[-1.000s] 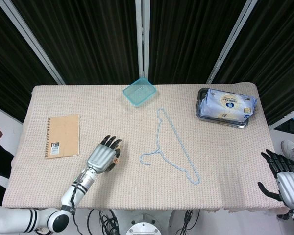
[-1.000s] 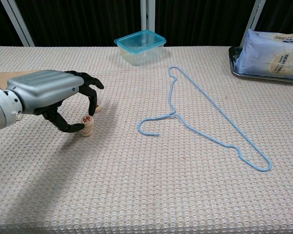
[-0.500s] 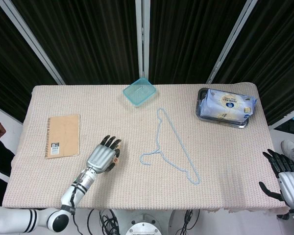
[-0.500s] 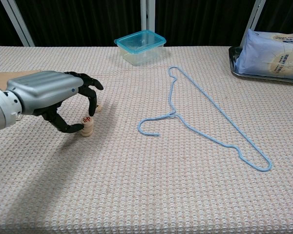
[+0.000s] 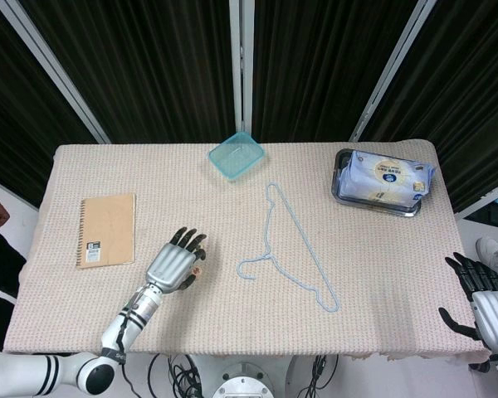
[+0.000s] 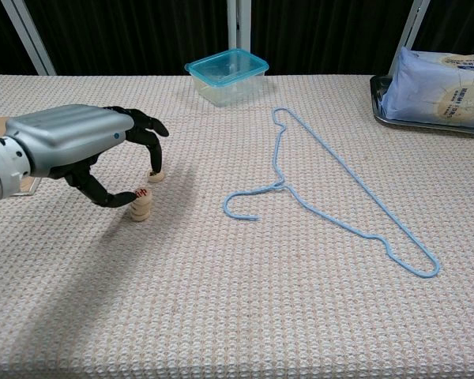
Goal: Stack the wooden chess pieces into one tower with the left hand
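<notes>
A short stack of round wooden chess pieces (image 6: 140, 208), red character on top, stands on the woven tablecloth at the left. A single wooden piece (image 6: 155, 175) lies just behind it. My left hand (image 6: 71, 146) hovers to the left of both, palm down. Its fingers (image 6: 152, 155) arch above the single piece, and its thumb tip sits beside the top of the stack. Nothing is held in it. In the head view the left hand (image 5: 174, 265) hides most of the pieces. My right hand (image 5: 484, 305) hovers at the table's right front corner, fingers spread and holding nothing.
A brown spiral notebook (image 5: 107, 230) lies left of the hand. A teal plastic container (image 6: 227, 74) stands at the back centre. A blue wire hanger (image 6: 332, 205) lies across the middle. A wipes pack (image 6: 441, 79) sits in a tray at the back right.
The left hand has let go of the top piece of the stack. Its fingers have lifted and shifted back over the single piece. The right hand has not moved.
</notes>
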Controlling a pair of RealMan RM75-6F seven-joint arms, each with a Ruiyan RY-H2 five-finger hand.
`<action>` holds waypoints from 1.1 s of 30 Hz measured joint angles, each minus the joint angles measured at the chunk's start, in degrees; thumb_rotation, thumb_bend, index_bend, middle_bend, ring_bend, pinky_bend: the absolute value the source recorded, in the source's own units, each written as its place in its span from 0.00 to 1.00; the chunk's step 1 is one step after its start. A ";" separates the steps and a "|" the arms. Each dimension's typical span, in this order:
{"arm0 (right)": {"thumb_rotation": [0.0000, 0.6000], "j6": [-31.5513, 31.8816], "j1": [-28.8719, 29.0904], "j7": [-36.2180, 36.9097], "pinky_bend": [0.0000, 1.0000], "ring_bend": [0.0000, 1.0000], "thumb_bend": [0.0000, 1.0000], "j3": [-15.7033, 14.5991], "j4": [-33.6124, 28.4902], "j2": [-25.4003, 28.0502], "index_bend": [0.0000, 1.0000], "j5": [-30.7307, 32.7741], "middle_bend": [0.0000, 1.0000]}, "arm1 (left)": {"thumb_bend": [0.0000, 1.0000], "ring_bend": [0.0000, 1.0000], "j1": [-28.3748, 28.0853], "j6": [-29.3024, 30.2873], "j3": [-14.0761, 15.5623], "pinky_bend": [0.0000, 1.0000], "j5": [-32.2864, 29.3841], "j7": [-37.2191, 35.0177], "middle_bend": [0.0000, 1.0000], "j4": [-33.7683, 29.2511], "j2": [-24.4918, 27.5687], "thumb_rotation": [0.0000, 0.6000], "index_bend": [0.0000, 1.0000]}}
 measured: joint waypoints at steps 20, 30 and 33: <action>1.00 -0.41 0.19 1.13 0.00 0.00 0.26 0.03 0.48 0.18 0.00 0.14 0.00 | 0.52 0.00 -2.30 -2.78 -1.23 0.00 -0.25 0.42 0.00 -0.48 -0.62 0.27 0.35; 1.00 -0.53 0.20 0.58 0.00 0.00 0.26 -0.02 0.21 0.16 0.00 0.16 0.00 | 0.52 0.00 -2.35 -2.56 -0.14 0.00 -1.62 2.38 0.00 0.10 -1.22 0.27 0.36; 1.00 -0.60 0.21 0.65 0.00 0.00 0.26 0.01 0.26 0.15 0.00 0.29 0.00 | 0.52 0.00 -2.42 -2.63 0.05 0.00 -2.26 2.97 0.00 0.58 -1.50 0.29 0.36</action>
